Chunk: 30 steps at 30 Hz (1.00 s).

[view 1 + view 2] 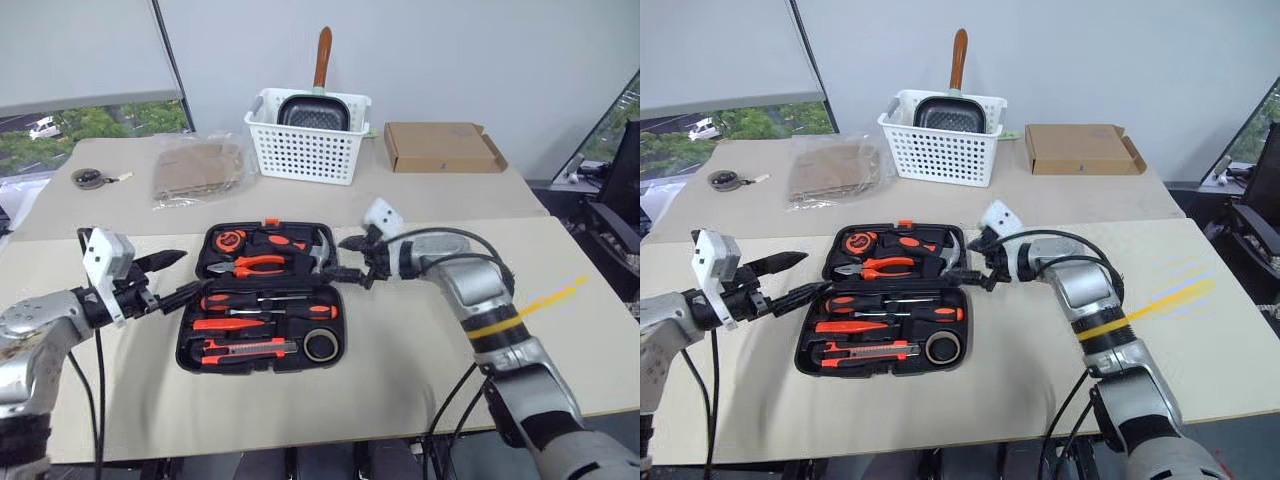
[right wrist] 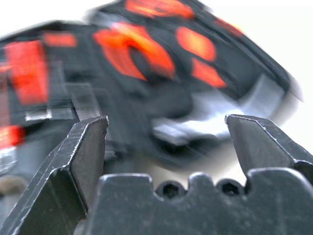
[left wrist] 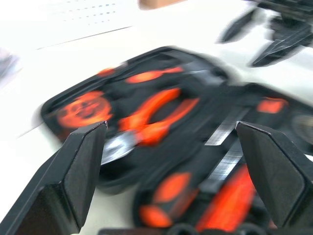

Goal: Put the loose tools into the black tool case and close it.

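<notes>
Spanning the foreground: a pale beige rectangular surface (image 1: 400, 340), with a second beige surface behind it, a light grey wall beyond, and a window showing green trees at the far left.

Sitting on the rear surface: a white perforated plastic basket (image 1: 305, 150) holding a dark square pan with a brown wooden handle (image 1: 321, 60) sticking up; a flat brown cardboard box (image 1: 442, 146) to its right; a clear plastic bag of brown material (image 1: 198, 170) to its left; a small dark tape roll (image 1: 90, 178) near the far left edge.

Lying open on the front surface: the flat rectangular black plastic tool case (image 1: 264, 297) with an orange latch at its far edge. Resting in its moulded recesses: round orange-and-black tape measure (image 1: 231, 240), orange-handled pliers (image 1: 258, 265), steel-headed hammer (image 1: 318, 252), two long-shafted screwdrivers with orange-black handles (image 1: 270, 304), a small orange flat tool (image 1: 228, 324), an orange-and-black utility knife (image 1: 250, 349) and a small tape ring (image 1: 320, 345).

Hovering just beside the case's left edge: left gripper (image 1: 168, 279), black fingers standing wide apart, holding nothing.

Hovering at the case's right far corner, next to the hammer head: right gripper (image 1: 348, 258), fingers spread, holding nothing; contact with the case impossible to tell.
</notes>
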Each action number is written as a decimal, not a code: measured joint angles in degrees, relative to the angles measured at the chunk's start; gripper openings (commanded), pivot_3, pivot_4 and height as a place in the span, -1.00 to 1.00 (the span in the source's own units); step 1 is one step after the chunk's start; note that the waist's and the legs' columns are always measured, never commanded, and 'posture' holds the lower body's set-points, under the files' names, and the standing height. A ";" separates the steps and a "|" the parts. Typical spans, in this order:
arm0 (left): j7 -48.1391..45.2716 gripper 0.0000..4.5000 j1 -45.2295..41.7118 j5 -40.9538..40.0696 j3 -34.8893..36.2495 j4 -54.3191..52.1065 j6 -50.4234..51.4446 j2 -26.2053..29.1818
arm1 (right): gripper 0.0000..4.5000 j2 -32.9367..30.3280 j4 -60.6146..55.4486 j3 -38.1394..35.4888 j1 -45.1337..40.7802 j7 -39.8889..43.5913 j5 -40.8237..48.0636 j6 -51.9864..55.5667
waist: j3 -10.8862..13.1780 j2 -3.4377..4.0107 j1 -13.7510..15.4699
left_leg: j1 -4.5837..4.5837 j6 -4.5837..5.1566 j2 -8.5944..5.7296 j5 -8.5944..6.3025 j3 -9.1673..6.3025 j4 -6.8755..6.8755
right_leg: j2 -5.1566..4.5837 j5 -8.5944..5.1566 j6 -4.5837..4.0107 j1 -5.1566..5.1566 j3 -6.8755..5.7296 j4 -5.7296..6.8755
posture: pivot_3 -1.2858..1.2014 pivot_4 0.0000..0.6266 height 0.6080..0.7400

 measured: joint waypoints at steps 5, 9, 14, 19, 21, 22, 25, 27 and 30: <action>1.02 1.00 -9.97 1.08 -1.55 14.10 2.63 -0.63 | 0.86 4.79 6.79 -4.77 -2.83 -4.95 2.22 3.97 | 0.01 -0.01 -0.92 | -0.06 -0.10 0.00 0.06 -0.01 -0.12 | 0.03 0.14 -0.24 -0.08 -0.05 0.43 | 0.03 -0.52 0.39; 0.82 1.00 -14.66 2.94 -4.24 22.37 6.05 -0.50 | 0.39 6.97 9.33 -6.19 -4.05 -6.27 3.00 6.06 | 0.01 -0.01 -1.54 | -0.07 -0.08 -0.05 0.05 0.01 -0.11 | -0.02 0.00 0.02 -0.05 -0.01 0.38 | 0.03 -0.52 0.39; 1.82 1.00 -18.37 4.95 -5.15 30.18 8.81 -0.37 | -0.44 8.25 10.19 -6.34 -4.90 -6.34 3.04 6.08 | 0.01 -0.04 -1.67 | -0.05 -0.01 -0.03 0.01 -0.02 -0.11 | -0.02 -0.01 0.03 -0.05 -0.01 0.44 | 0.03 -0.52 0.39; 0.41 1.00 -19.06 4.68 -4.84 32.68 11.61 0.10 | -0.98 8.98 12.13 -6.91 -6.99 -7.32 3.02 6.02 | 0.00 -0.05 -1.78 | 0.05 -0.09 -0.01 0.06 -0.05 -0.08 | -0.04 -0.01 0.04 -0.05 0.01 0.42 | 0.03 -0.52 0.39; -0.24 1.00 -19.05 4.54 -4.77 32.90 12.40 0.10 | -0.98 9.09 12.30 -6.99 -7.05 -7.43 3.01 5.85 | 0.00 -0.06 -1.79 | 0.11 -0.11 0.01 0.07 -0.06 -0.08 | -0.04 -0.01 0.04 -0.05 0.02 0.42 | 0.03 -0.52 0.39; -0.49 1.00 -19.03 4.35 -4.59 32.96 12.77 0.10 | -0.98 9.10 12.53 -6.99 -7.08 -7.45 3.00 5.59 | 0.00 -0.06 -1.73 | 0.12 -0.12 0.01 0.07 -0.07 -0.08 | -0.03 -0.01 0.03 -0.05 0.02 0.43 | 0.03 -0.52 0.39; -0.72 0.77 -18.99 3.74 -3.89 33.13 13.69 0.03 | -1.00 9.15 13.13 -7.00 -7.32 -7.50 2.99 5.35 | 0.00 -0.06 -1.72 | 0.14 -0.12 0.02 0.08 -0.07 -0.08 | -0.03 -0.01 0.03 -0.05 0.02 0.44 | 0.03 -0.52 0.39; -0.61 0.54 -18.98 3.73 -3.83 33.14 13.73 -0.21 | -1.00 9.16 13.36 -7.00 -7.38 -7.56 2.98 5.21 | 0.00 -0.06 -1.74 | 0.14 -0.12 0.02 0.07 -0.06 -0.08 | -0.03 -0.01 0.02 -0.05 0.04 0.44 | 0.03 -0.52 0.39; -0.99 -0.01 -18.60 3.36 -3.72 32.69 14.70 -0.97 | -1.00 9.25 13.63 -6.99 -7.54 -7.66 2.94 5.06 | 0.00 -0.06 -1.77 | 0.14 -0.12 0.02 0.07 -0.05 -0.08 | -0.04 -0.01 0.02 -0.04 0.06 0.45 | 0.03 -0.52 0.39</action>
